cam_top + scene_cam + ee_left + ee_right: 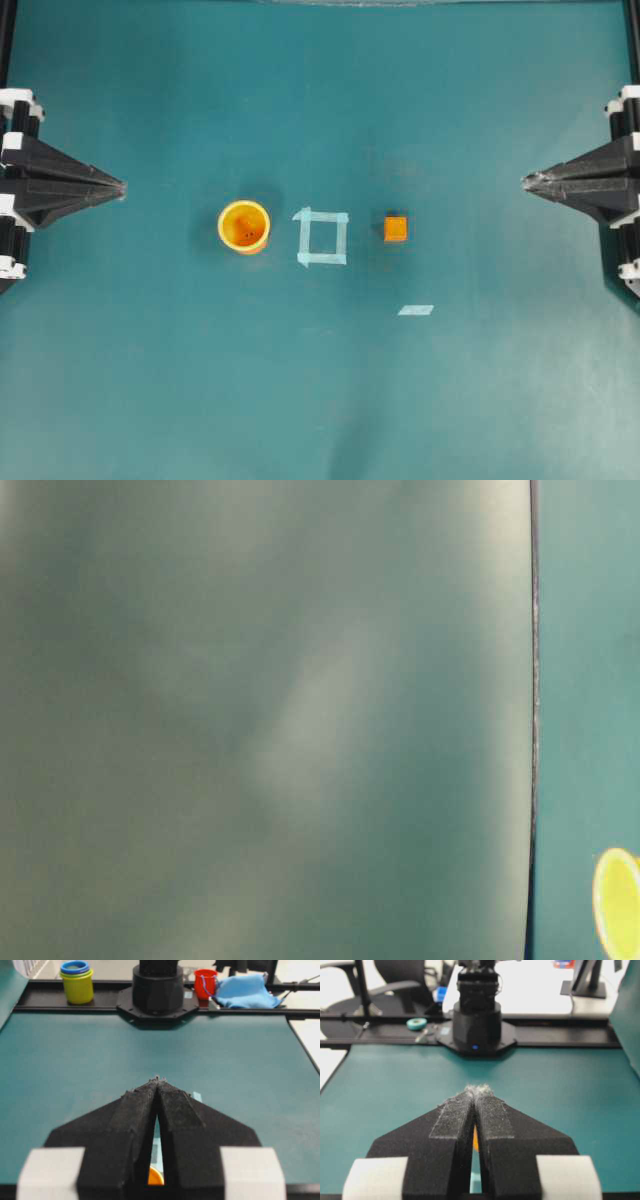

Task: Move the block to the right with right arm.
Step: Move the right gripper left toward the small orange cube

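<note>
The small orange block (396, 228) rests on the teal table, just right of a square outline of light tape (322, 237). My right gripper (527, 181) hovers at the far right edge, shut with its tips together and holding nothing, well clear of the block. In the right wrist view the right gripper (478, 1090) shows only a thin sliver of the cup (475, 1139) through the slit between its fingers. Over at the far left, my left gripper (122, 187) is shut and empty too; the left wrist view shows the left gripper (157, 1080) with its tips closed.
A yellow-orange cup (244, 226) stands left of the tape square; its edge appears in the table-level view as the cup (617, 901). A short strip of light tape (415, 310) lies below and to the right of the block. Both arm bases (158, 990) sit at the table ends.
</note>
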Controlling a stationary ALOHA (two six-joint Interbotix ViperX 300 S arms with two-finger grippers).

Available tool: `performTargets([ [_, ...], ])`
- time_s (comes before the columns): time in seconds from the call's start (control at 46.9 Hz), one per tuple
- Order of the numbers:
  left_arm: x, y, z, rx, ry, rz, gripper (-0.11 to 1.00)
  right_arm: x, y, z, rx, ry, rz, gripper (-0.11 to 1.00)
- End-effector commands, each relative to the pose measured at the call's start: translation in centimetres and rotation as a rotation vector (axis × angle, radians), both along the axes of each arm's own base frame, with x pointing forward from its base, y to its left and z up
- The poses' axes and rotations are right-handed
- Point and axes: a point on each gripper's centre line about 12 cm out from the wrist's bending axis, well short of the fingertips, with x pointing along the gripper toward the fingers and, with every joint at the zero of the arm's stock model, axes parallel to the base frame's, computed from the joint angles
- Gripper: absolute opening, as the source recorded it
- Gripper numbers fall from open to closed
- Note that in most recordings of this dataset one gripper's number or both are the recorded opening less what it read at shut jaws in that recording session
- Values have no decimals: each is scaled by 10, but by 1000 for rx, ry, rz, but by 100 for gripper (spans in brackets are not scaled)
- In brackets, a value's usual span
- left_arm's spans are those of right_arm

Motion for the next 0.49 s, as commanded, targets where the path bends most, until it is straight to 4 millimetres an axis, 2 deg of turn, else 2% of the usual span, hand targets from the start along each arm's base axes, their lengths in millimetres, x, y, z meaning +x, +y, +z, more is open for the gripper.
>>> performTargets([
  [0.0, 3, 1, 8, 17, 20, 3, 0, 3, -1, 9, 1, -20, -4, 0],
  [0.213, 4, 1, 12, 5, 52, 3, 0, 22, -8, 9, 9, 77, -36, 0],
  [0.47, 4, 1, 13, 5, 51, 3, 0, 56, -16, 0, 13, 170, -61, 0],
])
